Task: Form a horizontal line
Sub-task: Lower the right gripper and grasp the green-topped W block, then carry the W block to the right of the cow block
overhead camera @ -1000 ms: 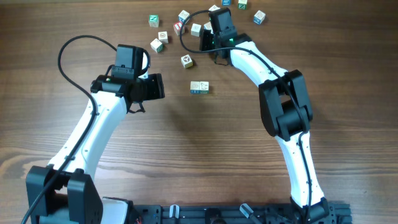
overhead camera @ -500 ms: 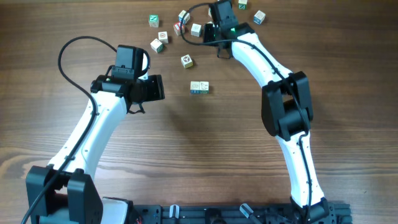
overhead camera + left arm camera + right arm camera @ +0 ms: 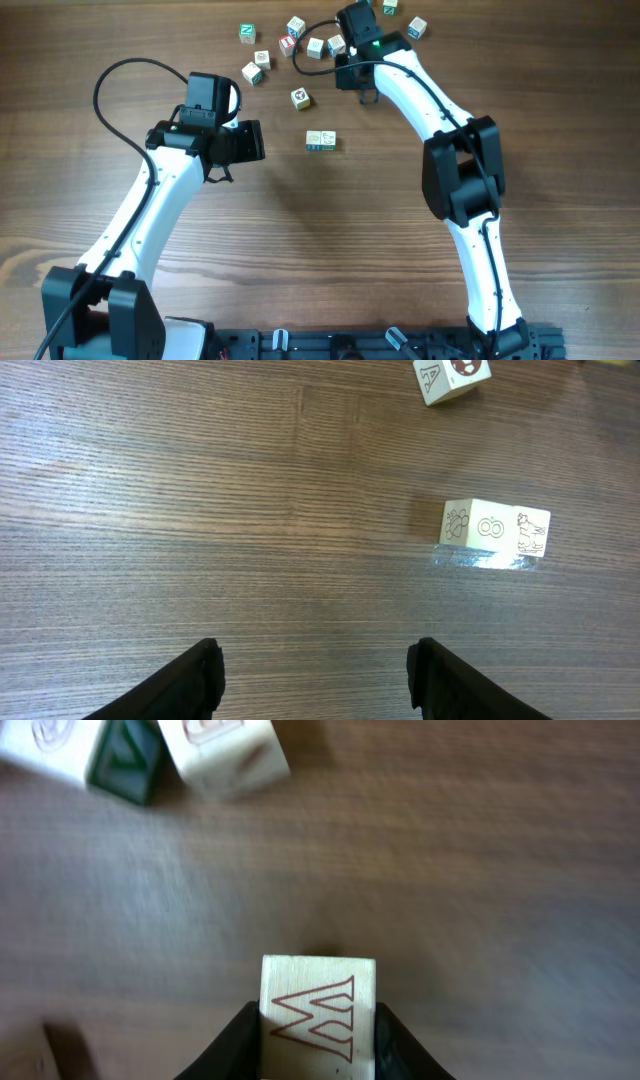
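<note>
The horizontal line is a short row of pale letter cubes at mid-table, edge to edge. It also shows in the left wrist view. My left gripper is open and empty, to the left of the row; its fingers hang over bare wood. My right gripper is at the back, beside the loose cubes. In the right wrist view it is shut on a pale cube with a red W, held above the table.
Loose letter cubes lie scattered at the back: one just behind the row, others. An A cube shows in the left wrist view. Two cubes lie ahead of the right gripper.
My right gripper has shifted a little to the right, away from the cube cluster. The left arm and the row have not moved.
</note>
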{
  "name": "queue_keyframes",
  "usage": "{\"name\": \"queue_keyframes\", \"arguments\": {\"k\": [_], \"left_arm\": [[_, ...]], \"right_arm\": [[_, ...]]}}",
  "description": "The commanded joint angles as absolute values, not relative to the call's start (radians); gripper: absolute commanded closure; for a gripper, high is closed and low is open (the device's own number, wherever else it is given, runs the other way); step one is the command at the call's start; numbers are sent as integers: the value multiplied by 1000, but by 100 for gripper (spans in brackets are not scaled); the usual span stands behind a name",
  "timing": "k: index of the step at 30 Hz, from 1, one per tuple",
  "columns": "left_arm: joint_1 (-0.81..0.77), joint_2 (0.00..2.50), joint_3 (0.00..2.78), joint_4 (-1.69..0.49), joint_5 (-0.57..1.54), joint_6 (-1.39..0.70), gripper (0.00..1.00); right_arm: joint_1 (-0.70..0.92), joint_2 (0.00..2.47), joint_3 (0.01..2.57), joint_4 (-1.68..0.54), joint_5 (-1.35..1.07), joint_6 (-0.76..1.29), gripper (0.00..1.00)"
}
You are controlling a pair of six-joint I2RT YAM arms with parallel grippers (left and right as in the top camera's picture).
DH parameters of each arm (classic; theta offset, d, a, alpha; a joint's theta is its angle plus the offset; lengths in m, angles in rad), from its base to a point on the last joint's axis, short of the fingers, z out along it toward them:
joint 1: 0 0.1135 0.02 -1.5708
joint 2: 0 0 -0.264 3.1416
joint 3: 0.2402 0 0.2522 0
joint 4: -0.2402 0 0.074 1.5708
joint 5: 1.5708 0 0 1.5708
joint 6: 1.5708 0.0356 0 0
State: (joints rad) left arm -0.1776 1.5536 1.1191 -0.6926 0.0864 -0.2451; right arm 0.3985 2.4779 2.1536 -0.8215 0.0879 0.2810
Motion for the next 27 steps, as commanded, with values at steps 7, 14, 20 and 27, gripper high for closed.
{"name": "queue_keyframes", "arguments": {"k": [7,14,20,27], "left_arm": [[-181,1533,1119,-686,77,-243,37],[-181,1533,1119,-682,77,-243,37],[-181,1533,1119,-641,77,-243,37],[-181,1539,1119,-594,78,-304,37]], "right_arm": [[385,2171,2173,-1110,159,236,78],[382,2107,2172,-1306,158,263,80],[384,2107,2053,-1259,157,329,82],[384,2107,1754,-992,96,369,82]]}}
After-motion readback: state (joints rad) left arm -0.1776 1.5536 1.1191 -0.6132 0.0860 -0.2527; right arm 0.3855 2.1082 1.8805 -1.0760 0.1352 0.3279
